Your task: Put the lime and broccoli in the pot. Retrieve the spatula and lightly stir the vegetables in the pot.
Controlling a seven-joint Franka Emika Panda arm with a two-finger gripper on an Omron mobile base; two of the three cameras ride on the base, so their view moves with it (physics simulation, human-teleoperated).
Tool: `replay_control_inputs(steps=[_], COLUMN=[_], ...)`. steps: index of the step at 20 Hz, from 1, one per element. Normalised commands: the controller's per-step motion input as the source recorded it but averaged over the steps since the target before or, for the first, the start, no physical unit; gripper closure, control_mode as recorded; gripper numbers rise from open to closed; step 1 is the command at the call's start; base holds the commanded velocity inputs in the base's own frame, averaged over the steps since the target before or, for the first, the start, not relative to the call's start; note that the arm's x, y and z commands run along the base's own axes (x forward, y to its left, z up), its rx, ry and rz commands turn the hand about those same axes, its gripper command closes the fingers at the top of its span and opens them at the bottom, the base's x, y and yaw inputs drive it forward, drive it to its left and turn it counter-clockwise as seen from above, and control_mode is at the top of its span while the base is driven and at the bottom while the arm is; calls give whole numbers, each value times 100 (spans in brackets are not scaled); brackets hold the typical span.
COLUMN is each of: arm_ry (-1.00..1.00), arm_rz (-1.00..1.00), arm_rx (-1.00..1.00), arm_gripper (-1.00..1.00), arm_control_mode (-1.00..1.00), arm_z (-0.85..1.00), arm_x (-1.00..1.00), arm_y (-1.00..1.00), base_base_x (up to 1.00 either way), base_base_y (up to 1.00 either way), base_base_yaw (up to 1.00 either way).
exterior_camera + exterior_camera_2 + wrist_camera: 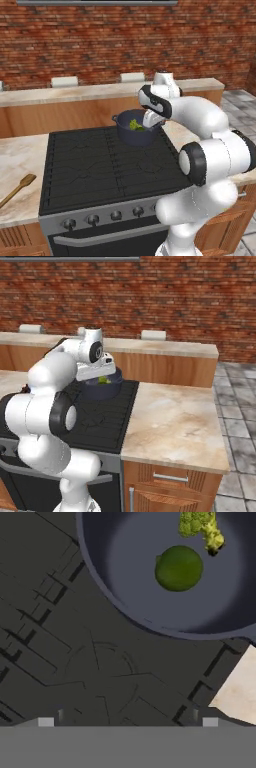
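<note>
1. lime (pixel 178 567) and broccoli (pixel 200 527) both lie inside the pot (pixel 125 577), which sits at the stove's (pixel 100 160) back right; loading looks done.
2. pincer (pixel 127 722) is spread wide and empty, hanging beside the pot rim above the grate, likely just clear after a drop.
3. spatula (pixel 17 190) lies flat on the left desk (pixel 20 150), well apart from the pot; long axis diagonal, head pointing toward the stove and back wall, handle toward the front edge. judged next: fetch it.

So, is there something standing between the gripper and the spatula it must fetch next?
Nothing visible does. The open gripper hovers beside the pot; the spatula lies on the counter left of the stove, whose top between them holds nothing.
</note>
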Motion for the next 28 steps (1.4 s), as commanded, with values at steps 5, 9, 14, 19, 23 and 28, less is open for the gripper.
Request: replay_control_inputs(steps=[5, 9, 14, 19, 23, 28], arm_ry=[-22, -6, 9, 25, 23, -1], arm_rz=[0, -8, -36, -45, -28, 0], arm_rx=[0, 0, 6, 6, 2, 0], arm_gripper=[-100, -100, -100, -100, -100, -100], arm_control_mode=[-100, -100, -100, -100, -100, -100], arm_z=[40, 38, 49, 37, 19, 0], arm_x=[-95, -76, -22, -33, -47, -7], arm_y=[4, 0, -14, -23, -17, 0], base_base_x=[0, 0, 0, 0, 0, 0], base_base_y=[0, 0, 0, 0, 0, 0], base_base_yaw=[0, 0, 0, 0, 0, 0])
